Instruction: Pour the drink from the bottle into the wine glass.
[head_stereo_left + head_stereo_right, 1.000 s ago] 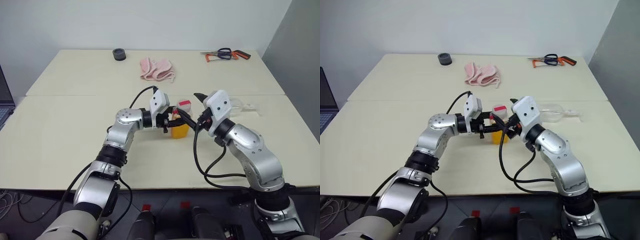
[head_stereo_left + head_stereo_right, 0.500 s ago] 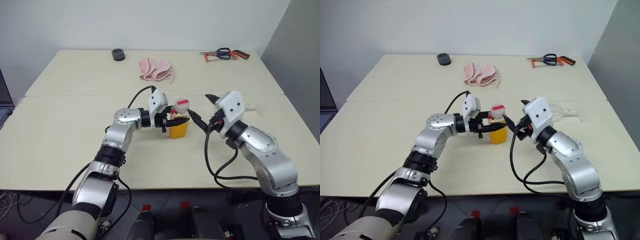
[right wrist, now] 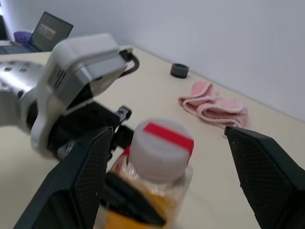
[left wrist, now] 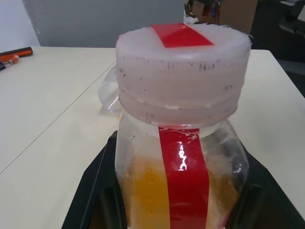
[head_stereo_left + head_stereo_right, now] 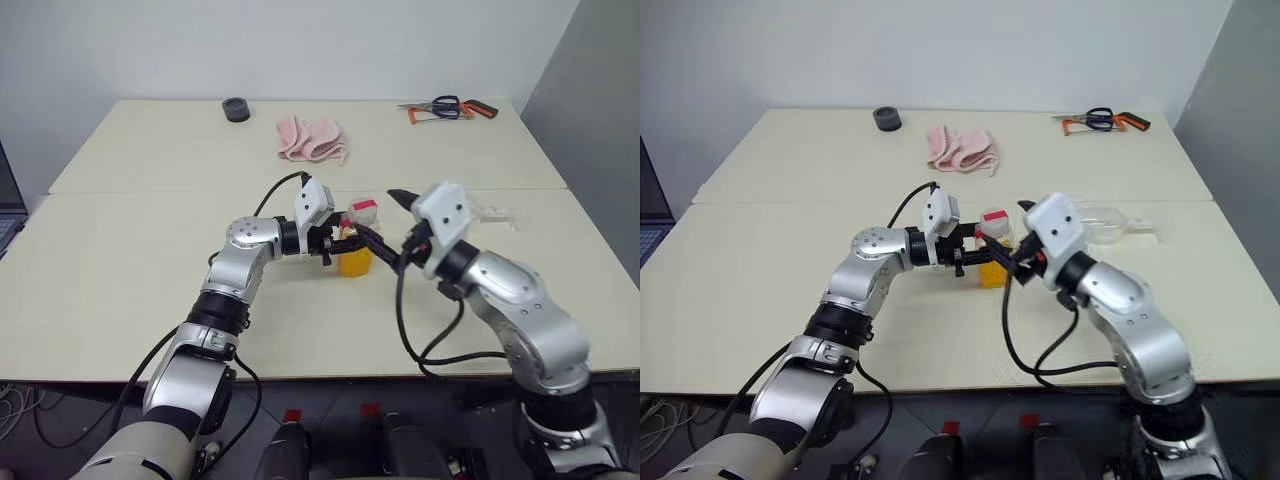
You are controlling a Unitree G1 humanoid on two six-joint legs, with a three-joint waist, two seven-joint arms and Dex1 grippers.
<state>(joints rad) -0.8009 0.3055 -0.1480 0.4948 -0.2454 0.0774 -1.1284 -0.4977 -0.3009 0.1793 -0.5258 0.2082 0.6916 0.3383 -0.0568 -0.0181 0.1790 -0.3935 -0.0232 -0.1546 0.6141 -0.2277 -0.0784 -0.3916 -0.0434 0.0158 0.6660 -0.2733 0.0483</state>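
Note:
The bottle (image 5: 356, 252) is a small clear one with a white cap (image 3: 159, 149) and a red strip. It stands upright near the table's middle, and the orange drink (image 4: 145, 191) fills its lower part. My left gripper (image 5: 343, 246) is shut on the bottle's body from the left. My right gripper (image 3: 167, 132) is open, with one black finger (image 3: 83, 171) on each side of the cap and clear of it. The wine glass (image 5: 1107, 222) lies on its side on the table, behind my right hand.
At the table's far side lie a pink cloth (image 5: 313, 138), a black roll (image 5: 237, 108) and scissors beside an orange-handled tool (image 5: 450, 108). A laptop (image 5: 6, 205) shows at the left edge. A seam (image 5: 150, 190) runs across the tabletop.
Half a second ago my right gripper stood off to the right of the bottle. It has come back left, and its open fingers flank the cap again. The left gripper and bottle kept still.

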